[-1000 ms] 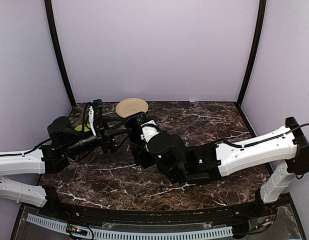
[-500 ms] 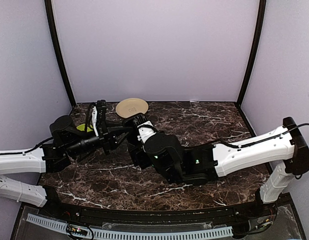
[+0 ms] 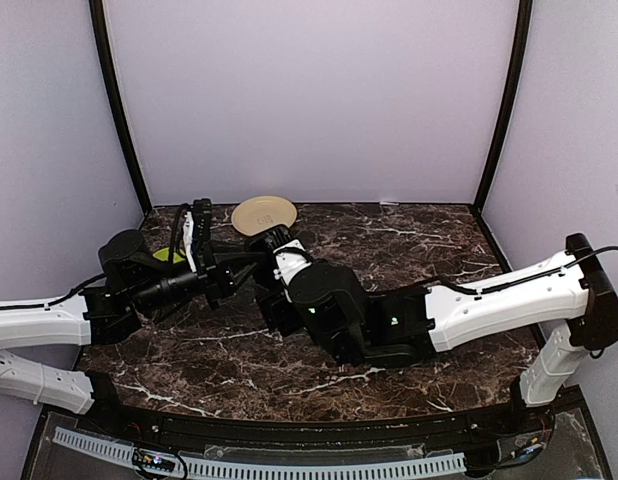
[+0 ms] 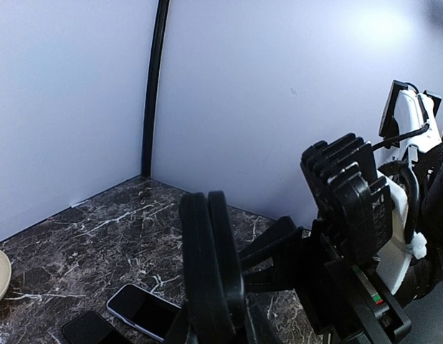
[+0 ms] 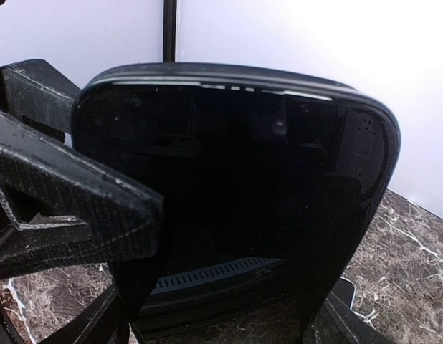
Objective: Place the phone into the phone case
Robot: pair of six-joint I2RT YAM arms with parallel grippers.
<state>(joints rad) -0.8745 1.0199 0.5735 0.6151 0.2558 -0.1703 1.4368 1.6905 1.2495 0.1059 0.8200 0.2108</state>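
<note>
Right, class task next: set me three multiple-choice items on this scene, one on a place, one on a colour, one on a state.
1. The plate sits: A at the near edge by the arm bases; B at the far edge by the back wall; C in the right corner.
2. The table is: A dark marble with white veins; B plain white; C green.
3. The phone in the left wrist view: A leans on the wall; B stands on the plate; C lies flat on the table.
Key: B, the top view shows it just before the wall; A, veined dark stone shows throughout; C, its dark screen faces up.
</note>
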